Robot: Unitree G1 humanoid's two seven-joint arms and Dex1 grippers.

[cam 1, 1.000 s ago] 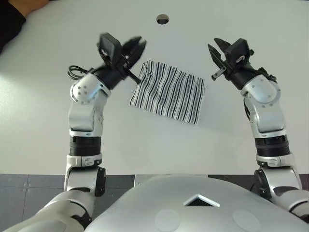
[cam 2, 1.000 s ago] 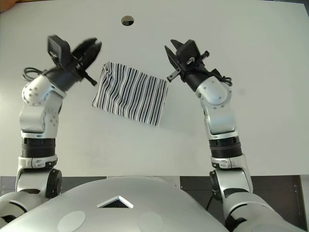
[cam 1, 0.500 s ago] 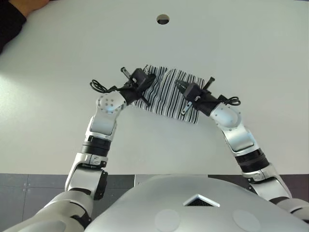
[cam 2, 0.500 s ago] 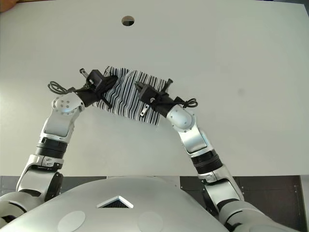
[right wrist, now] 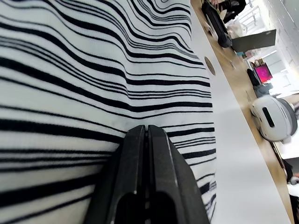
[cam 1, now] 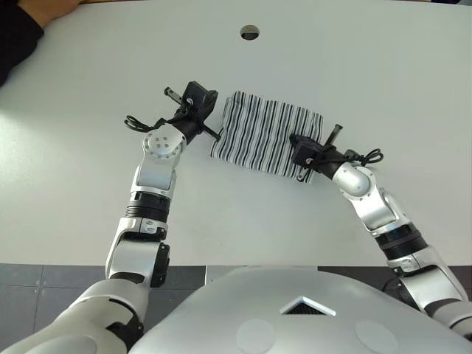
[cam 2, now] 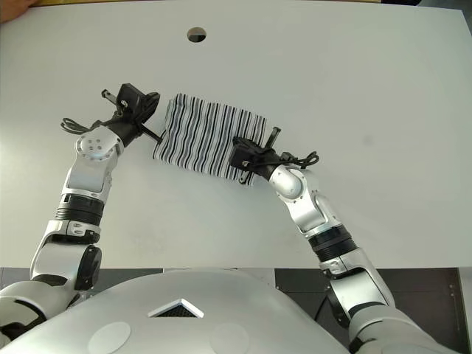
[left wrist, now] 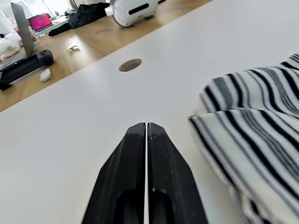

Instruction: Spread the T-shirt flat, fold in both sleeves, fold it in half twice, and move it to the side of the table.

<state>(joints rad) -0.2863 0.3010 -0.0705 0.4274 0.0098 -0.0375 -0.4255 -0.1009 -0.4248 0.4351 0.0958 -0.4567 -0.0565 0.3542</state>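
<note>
Shift-aside step judged in hand: right gripper alone, fingers pressed together, must push folded T-shirt [cam 1: 267,142] sideways evenly.

**Materials and Surface Finish**

T-shirt [cam 1: 267,143]: soft knitted cloth, matt, striped. A fine knit texture shows at close range, and the surface is lightly rippled.

Table [cam 1: 354,66]: white top, smooth, matt with a faint sheen; it looks like laminate.

Cable hole [cam 1: 250,32]: dark insert set into the table top, material not discernible.

Left gripper [left wrist: 146,127] and right gripper [right wrist: 146,127]: black fingers that look like moulded plastic, smooth and semi-matt, with soft highlights along the edges.

Floor [left wrist: 93,42]: tiles, dark grey.
</note>
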